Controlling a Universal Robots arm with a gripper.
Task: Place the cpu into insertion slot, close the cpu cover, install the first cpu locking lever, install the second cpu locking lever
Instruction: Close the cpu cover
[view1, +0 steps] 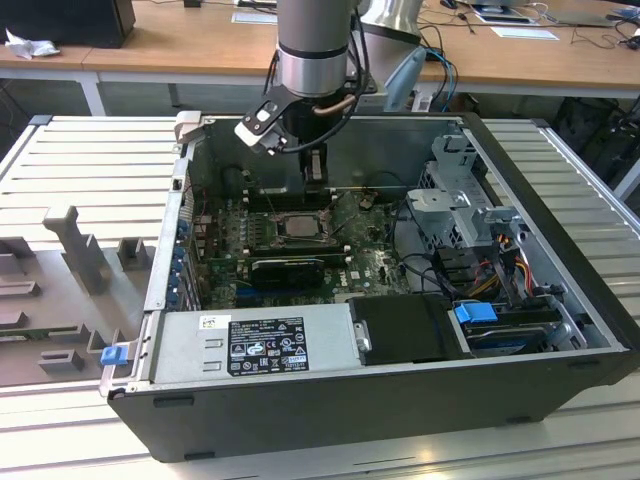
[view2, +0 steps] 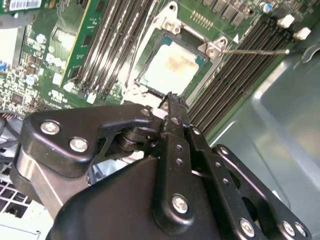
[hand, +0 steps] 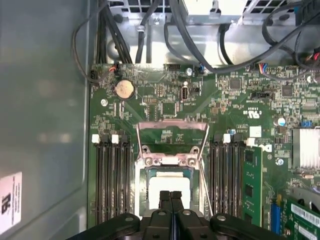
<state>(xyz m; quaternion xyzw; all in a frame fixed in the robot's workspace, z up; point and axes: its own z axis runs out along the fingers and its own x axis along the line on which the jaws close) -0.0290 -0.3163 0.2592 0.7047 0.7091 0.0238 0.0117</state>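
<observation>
Trouble from here would most likely have come at the cpu cover (hand: 172, 124). It stood swung open off its hinge, and closed fingers pushing it off-centre could have twisted the thin frame or let it snap down on the chip. A tip dragged across the cpu (hand: 167, 182) could have scuffed its pale face or nudged it askew in the insertion slot (hand: 141, 190). The thin lever rod (hand: 205, 185) beside the socket could also have snagged a finger.

The gripper (hand: 171, 197) hung over the chip, its jaws pressed together with nothing between them. Whether a tip touched the chip could not be told. In the exterior view the gripper sat in the upper middle of the frame, inside the open computer case (view1: 350, 410), with the chip at the centre just below it.

The cpu lay flat and face up in the slot, its edges square with the memory slots (hand: 114, 180) on either side. Being square, it had no long axis. The cover's free edge pointed away from the socket toward the coin battery (hand: 124, 89). The lever seemed raised off the board, so its direction was hard to fix.
</observation>
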